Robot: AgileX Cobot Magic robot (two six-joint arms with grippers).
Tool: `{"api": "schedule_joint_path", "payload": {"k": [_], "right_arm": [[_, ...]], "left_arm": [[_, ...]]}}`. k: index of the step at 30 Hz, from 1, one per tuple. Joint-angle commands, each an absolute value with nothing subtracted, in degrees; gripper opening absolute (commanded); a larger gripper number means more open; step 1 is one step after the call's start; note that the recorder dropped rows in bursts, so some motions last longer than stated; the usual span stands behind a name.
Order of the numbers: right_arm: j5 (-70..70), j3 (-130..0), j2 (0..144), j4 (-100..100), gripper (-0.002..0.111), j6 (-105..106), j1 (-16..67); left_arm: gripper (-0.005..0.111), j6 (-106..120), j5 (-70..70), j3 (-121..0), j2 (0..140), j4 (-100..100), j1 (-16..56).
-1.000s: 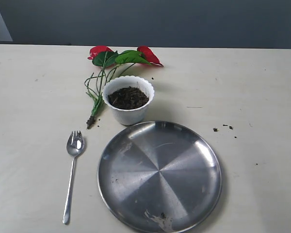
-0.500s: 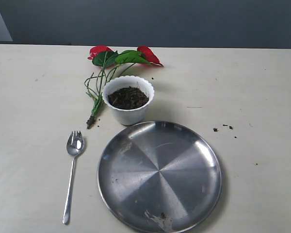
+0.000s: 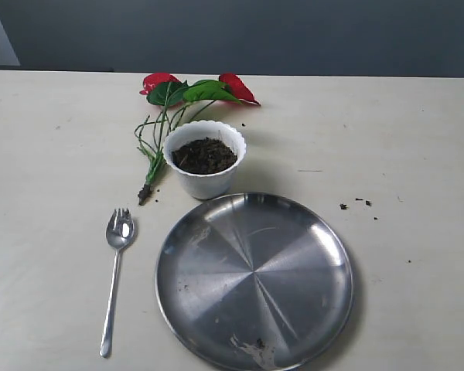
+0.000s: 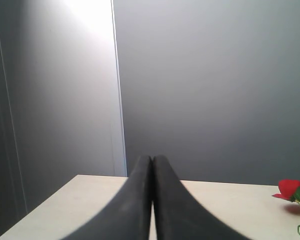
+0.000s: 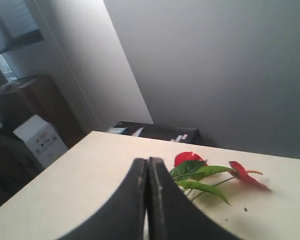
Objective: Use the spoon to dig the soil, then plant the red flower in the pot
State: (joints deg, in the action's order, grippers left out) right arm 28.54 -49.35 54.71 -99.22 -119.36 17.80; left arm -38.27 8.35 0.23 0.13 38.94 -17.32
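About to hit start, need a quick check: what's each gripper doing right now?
Left gripper: closed, fingers pressed together, holding nothing.
Right gripper: closed, fingers pressed together, holding nothing.

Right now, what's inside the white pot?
The pot holds dark soil, filling it nearly to the rim. Anything beneath that surface is covered. The red flower lies on the table behind it.
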Motion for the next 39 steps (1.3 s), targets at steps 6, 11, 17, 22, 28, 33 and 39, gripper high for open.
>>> {"api": "schedule_joint_path", "payload": {"k": [6, 11, 17, 22, 28, 33, 39], "right_arm": [[-15.33, -52.2, 72.76, -96.88, -0.001, -103.44, 30.53], [-39.82, -56.06, 80.76, -73.55, -0.001, -68.23, 34.01], [-43.92, -63.53, 83.52, -24.08, -0.001, -30.43, 34.92], [-43.13, -64.77, 83.78, 6.24, -0.001, -4.74, 45.17], [-41.99, -68.9, 89.87, -1.42, -0.001, -15.56, 60.2], [-47.72, -78.95, 101.28, -1.41, -0.001, -15.58, 66.36], [-49.77, -91.95, 114.0, -0.93, -0.001, -16.35, 69.78]], "left_arm": [[0.0, -38.42, 8.58, 0.0, 0.0, 38.82, -17.01], [0.0, -38.42, 8.58, 0.0, 0.0, 38.82, -17.01], [0.0, -38.42, 8.58, 0.0, 0.0, 38.82, -17.01], [0.0, -38.42, 8.58, 0.0, 0.0, 38.82, -17.01], [0.0, -38.42, 8.58, 0.0, 0.0, 38.82, -17.01], [0.0, -38.42, 8.58, 0.0, 0.0, 38.82, -17.01], [0.0, -38.42, 8.58, 0.0, 0.0, 38.82, -17.01]]}}
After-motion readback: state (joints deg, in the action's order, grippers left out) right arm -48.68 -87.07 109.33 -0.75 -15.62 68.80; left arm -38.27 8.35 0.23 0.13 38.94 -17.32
